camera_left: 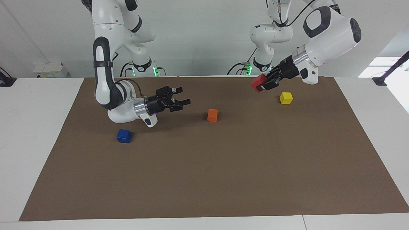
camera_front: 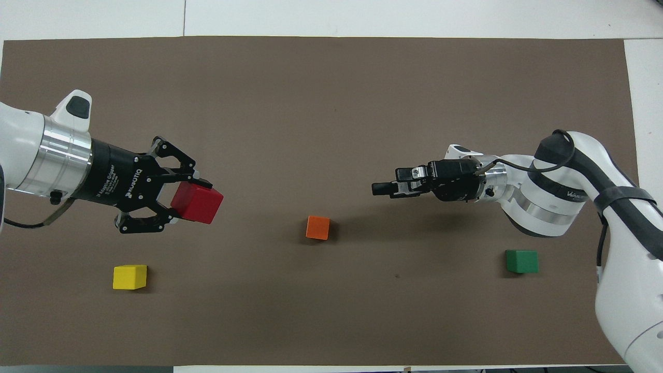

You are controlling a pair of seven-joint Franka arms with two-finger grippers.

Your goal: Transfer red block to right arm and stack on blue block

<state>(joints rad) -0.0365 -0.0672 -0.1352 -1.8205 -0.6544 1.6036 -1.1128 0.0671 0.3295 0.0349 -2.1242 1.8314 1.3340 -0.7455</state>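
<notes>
My left gripper is shut on the red block and holds it high in the air, over the mat beside the yellow block. It also shows in the overhead view with the red block between its fingers. My right gripper is open and empty. It is raised over the mat between the blue block and the orange block, and points toward the left arm's end. In the overhead view the right gripper is edge-on, and the right arm hides the blue block.
An orange block lies mid-mat, between the two grippers. A yellow block lies at the left arm's end. A green block lies at the right arm's end, close to the robots. A brown mat covers the table.
</notes>
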